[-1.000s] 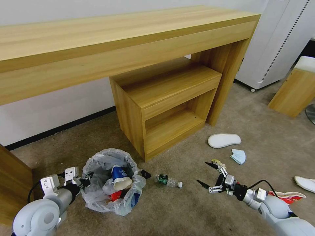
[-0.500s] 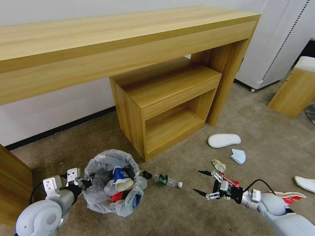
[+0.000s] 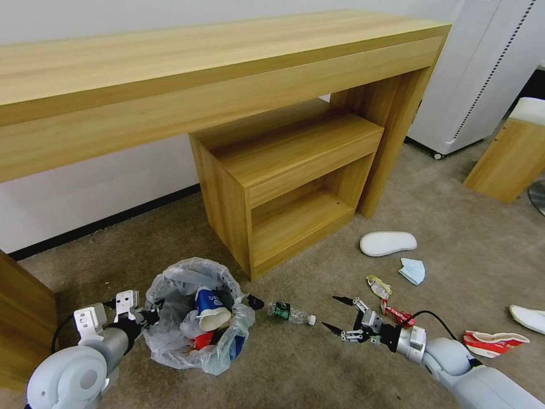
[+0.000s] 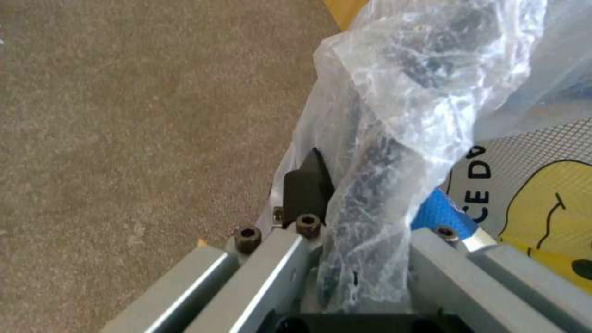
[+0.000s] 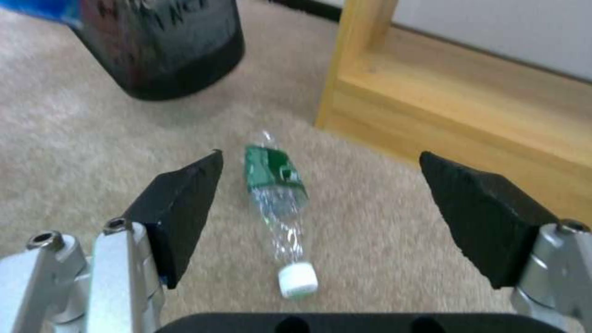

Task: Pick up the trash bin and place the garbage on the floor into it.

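Note:
The trash bin (image 3: pixel 193 318), lined with a crinkled clear bag, stands on the beige floor (image 3: pixel 295 369) with a blue-white cup (image 3: pixel 209 307) and other litter inside. My left gripper (image 3: pixel 149 316) is shut on its rim and bag (image 4: pixel 395 138). A small clear bottle (image 3: pixel 290 312) with a green label lies just right of the bin. My right gripper (image 3: pixel 335 314) hovers open, low and just right of the bottle (image 5: pixel 277 203), whose white cap faces it between the spread fingers (image 5: pixel 179 208). Further right lie a candy wrapper (image 3: pixel 378 286), red wrapper strip (image 3: pixel 397 314), face mask (image 3: pixel 413 270), paper bowl (image 3: pixel 494 342) and slippers (image 3: pixel 388 243).
A long wooden desk (image 3: pixel 227 74) spans the back, with a low open cabinet (image 3: pixel 289 182) under it close behind the bottle. A white appliance (image 3: pixel 488 74) and a wooden stool (image 3: pixel 511 159) stand at the right. A second slipper (image 3: pixel 528 318) lies at the right edge.
My right gripper has moved left and down toward the bottle, staying open and uncovering the wrappers behind it. The left gripper and bin shifted only slightly.

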Controlling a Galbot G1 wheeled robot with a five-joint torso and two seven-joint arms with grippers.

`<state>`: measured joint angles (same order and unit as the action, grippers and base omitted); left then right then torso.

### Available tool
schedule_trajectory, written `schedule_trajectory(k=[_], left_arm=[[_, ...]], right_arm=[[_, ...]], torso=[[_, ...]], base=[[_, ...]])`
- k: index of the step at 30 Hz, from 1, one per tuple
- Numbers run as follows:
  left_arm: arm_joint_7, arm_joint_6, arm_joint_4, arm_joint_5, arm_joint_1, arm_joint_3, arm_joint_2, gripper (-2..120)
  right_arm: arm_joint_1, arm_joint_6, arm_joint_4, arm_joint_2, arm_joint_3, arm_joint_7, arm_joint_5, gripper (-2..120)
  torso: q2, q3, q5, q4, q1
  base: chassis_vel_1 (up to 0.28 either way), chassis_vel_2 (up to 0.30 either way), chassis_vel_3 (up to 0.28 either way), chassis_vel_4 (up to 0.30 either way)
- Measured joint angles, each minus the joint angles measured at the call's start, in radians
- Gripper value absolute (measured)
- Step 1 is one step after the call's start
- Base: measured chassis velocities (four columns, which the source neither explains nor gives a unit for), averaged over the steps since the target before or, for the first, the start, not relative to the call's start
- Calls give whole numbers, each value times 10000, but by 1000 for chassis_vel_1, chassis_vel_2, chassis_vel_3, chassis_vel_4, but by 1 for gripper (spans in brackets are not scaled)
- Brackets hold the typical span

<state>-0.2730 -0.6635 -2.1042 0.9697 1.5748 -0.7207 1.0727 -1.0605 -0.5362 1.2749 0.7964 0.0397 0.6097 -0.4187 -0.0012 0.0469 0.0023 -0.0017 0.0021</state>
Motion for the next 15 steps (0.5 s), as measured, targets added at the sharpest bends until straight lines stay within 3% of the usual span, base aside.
schedule_trajectory(k=[9,15], left_arm=[[-2,0,19,-42,27,-37,38,0],[-5,2,4,-40,41,-84,53,0]], right_arm=[[226,1215,297,-459,740,-1776,610,92],[545,1450,232,-466,1371,-2214,616,84]], torso=[[-1,0,-3,0,-1],[-1,0,-2,-2,0]], base=[[0,0,0,0],[0,0,0,0]])
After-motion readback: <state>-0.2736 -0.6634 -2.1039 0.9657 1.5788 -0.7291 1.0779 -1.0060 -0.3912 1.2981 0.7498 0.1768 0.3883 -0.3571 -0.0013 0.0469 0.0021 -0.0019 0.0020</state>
